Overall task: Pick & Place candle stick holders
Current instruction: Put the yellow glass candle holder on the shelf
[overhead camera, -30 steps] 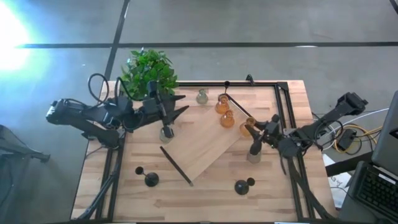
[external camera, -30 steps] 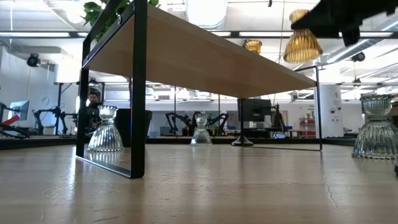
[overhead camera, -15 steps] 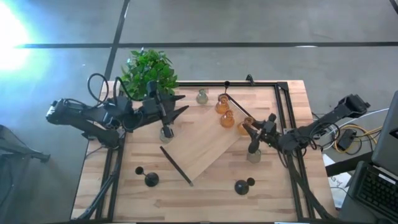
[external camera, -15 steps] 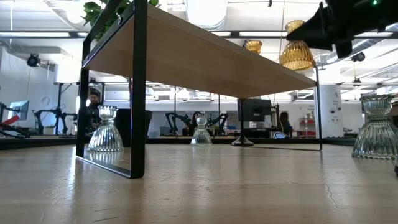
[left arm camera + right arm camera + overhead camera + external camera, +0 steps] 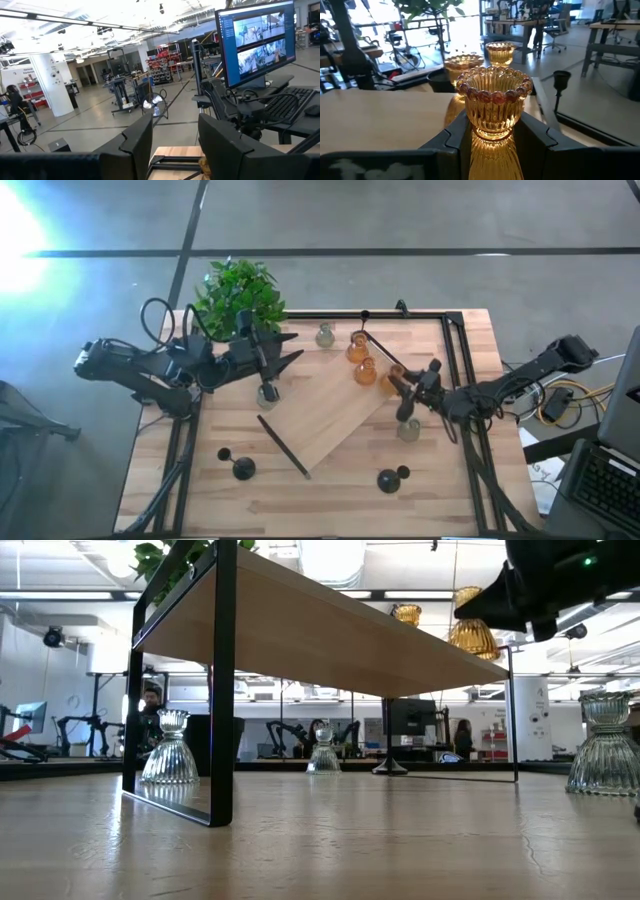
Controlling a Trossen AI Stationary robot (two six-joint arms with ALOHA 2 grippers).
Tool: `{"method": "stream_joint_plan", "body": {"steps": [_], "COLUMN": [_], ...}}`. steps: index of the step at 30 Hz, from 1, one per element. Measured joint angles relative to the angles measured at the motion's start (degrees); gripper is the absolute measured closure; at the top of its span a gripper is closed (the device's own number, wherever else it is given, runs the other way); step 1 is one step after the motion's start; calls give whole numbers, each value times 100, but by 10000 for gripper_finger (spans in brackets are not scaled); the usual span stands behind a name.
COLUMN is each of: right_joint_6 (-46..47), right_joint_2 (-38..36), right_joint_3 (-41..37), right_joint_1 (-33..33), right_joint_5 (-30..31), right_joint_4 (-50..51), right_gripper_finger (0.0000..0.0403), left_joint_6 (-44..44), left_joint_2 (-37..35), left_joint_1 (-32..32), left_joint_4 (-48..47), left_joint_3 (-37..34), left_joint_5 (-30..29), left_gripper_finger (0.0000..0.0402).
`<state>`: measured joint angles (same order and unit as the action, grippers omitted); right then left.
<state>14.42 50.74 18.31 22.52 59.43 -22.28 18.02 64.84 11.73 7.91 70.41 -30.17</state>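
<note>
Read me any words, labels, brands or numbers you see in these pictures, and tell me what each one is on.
No text can be read in any view.
The monitor behind the left pincer shows camera windows; its header line is too small to read.
The amber candle stick holder carries no label.

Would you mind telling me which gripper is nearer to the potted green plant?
The left. The left gripper sits just beside the potted plant, at the shelf's left end. The right gripper is across the table, clamped on an amber candle stick holder.
</note>
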Motion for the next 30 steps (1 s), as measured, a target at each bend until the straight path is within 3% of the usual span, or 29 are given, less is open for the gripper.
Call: {"method": "stream_joint_plan", "body": {"steps": [6, 30], "right_joint_6": [15, 187], "right_joint_2": [11, 61], "right_joint_3": [-2, -33], "right_joint_1": [-218, -468], "right_joint_5": [-402, -417], "right_joint_4": [51, 242], "right_gripper_finger": [296, 296], "left_joint_6": [0, -2], "left_joint_2": [0, 0], "left_joint_1": [0, 0], "left_joint_4": [-1, 0], "left_joint_3": [0, 0], "left_joint_5": [0, 1], "left_gripper_finger": [239, 239]}}
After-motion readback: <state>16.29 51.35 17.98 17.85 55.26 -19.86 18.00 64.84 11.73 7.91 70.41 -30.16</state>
